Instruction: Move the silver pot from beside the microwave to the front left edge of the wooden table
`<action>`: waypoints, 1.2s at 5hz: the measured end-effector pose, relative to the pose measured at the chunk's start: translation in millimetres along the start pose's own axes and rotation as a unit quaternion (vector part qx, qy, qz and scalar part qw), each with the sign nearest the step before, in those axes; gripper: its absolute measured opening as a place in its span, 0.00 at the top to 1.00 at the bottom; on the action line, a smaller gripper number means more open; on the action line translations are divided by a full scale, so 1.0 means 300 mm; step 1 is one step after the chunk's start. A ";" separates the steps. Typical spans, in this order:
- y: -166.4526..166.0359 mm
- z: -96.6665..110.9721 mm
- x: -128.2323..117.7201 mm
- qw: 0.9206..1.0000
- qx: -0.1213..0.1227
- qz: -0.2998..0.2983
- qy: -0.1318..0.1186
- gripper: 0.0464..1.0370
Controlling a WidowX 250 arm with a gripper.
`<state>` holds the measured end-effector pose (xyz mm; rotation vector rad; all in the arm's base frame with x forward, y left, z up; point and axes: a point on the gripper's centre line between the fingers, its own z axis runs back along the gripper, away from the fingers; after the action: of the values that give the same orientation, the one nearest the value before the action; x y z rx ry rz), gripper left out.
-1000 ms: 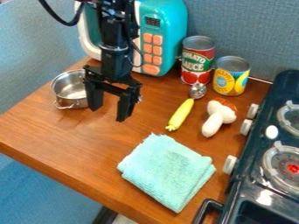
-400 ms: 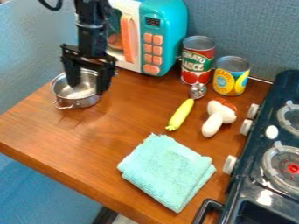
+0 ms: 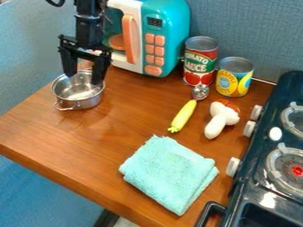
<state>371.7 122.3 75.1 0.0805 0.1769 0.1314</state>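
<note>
The black gripper (image 3: 83, 80) hangs at the upper left over the small metal pot (image 3: 78, 92), its two fingers spread apart and nothing visible between them. Its fingertips overlap the pot's far part; whether they touch the pot I cannot tell. The pot stands upright on the wooden table and looks empty inside. Right of the table's middle lie a yellow-handled scoop (image 3: 183, 116) and a white mushroom toy (image 3: 220, 120) with a reddish-brown part. A folded mint-green cloth (image 3: 169, 174) lies nearer the front.
Behind the gripper is a teal toy microwave (image 3: 165, 26). A red tomato can (image 3: 200, 61) and a yellow-blue can (image 3: 234, 77) stand near the back wall. The dark toy stove (image 3: 253, 186) borders the right side. The table's edge (image 3: 54, 168) runs along the lower left.
The gripper has moved left from beside the pot to over it, with a slight upward shift in the view since the middle frame. The other objects have stayed put.
</note>
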 end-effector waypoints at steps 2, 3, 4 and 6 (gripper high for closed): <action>-0.003 -0.023 0.036 1.000 -0.006 0.006 -0.008 0.04; -0.015 -0.026 0.049 1.000 -0.017 0.014 -0.020 0.04; -0.026 -0.039 0.054 0.999 -0.022 0.014 -0.026 0.04; -0.082 -0.100 0.076 1.000 -0.024 0.013 -0.014 0.04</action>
<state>391.4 103.1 39.5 0.0370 0.1451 0.1600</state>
